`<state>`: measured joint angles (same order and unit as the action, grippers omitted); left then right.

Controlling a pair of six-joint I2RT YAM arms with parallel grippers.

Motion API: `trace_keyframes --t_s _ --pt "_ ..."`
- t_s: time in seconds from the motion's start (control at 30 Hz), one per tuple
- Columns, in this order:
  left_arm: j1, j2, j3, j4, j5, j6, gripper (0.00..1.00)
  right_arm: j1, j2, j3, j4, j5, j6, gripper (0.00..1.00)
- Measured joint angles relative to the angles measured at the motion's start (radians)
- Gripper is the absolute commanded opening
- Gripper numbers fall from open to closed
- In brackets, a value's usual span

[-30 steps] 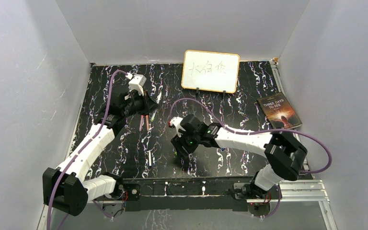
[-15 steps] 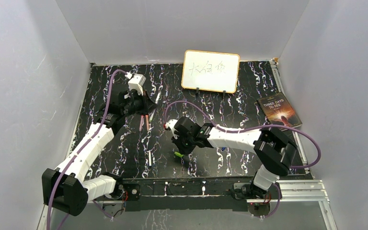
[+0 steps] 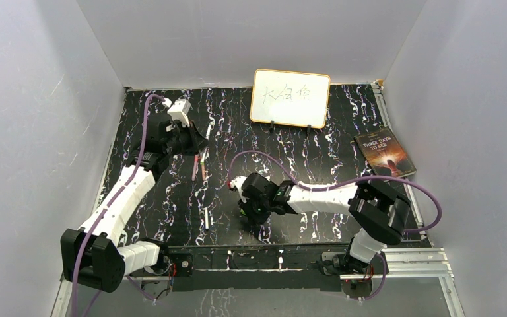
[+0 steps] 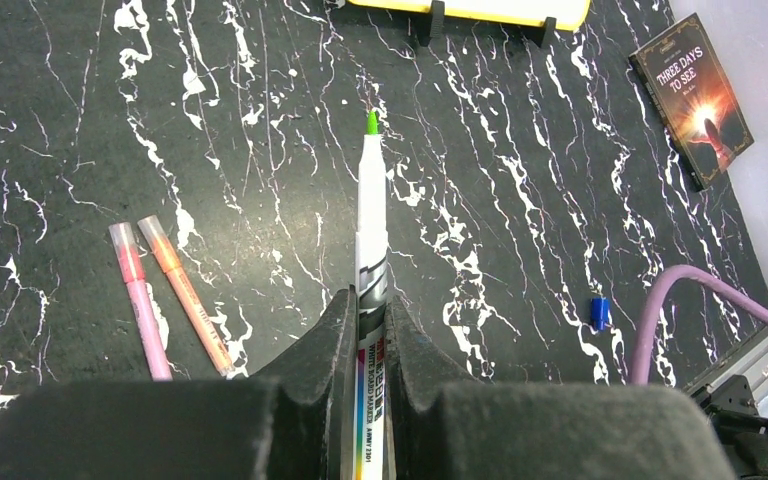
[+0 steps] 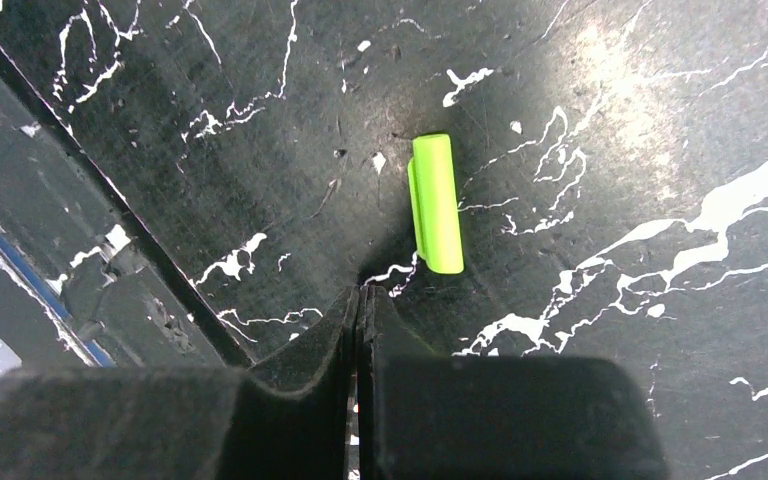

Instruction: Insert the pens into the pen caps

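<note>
My left gripper [image 4: 368, 300] is shut on a white pen [image 4: 371, 220] whose green tip points away, held above the black marbled table. A pink pen [image 4: 138, 300] and an orange pen [image 4: 185, 295] lie side by side on the table to its left. My right gripper [image 5: 360, 292] is shut with nothing between its pads. A bright green pen cap [image 5: 436, 203] lies flat just beyond its fingertips, slightly to the right and apart from them. A small blue pen cap [image 4: 599, 312] lies further right. Another white pen [image 3: 206, 218] lies near the front edge.
A whiteboard [image 3: 290, 98] stands at the back of the table. A book [image 3: 384, 156] lies at the right edge. The right arm's purple cable [image 4: 680, 300] loops over the table. The metal front rail [image 3: 290, 257] runs just in front of the right gripper.
The right gripper has shut on nothing and shifted toward the front edge, with the green cap left on the table. The left gripper has drawn back and left with the white pen.
</note>
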<state>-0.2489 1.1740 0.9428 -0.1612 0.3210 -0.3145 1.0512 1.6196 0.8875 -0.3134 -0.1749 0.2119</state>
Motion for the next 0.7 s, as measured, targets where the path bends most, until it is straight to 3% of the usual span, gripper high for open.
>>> trace_keyframes --t_s 0.7 --pt "0.019 -0.011 0.0 -0.005 0.009 -0.006 0.0 -0.022 0.052 0.024 0.066 0.086 0.049 0.0"
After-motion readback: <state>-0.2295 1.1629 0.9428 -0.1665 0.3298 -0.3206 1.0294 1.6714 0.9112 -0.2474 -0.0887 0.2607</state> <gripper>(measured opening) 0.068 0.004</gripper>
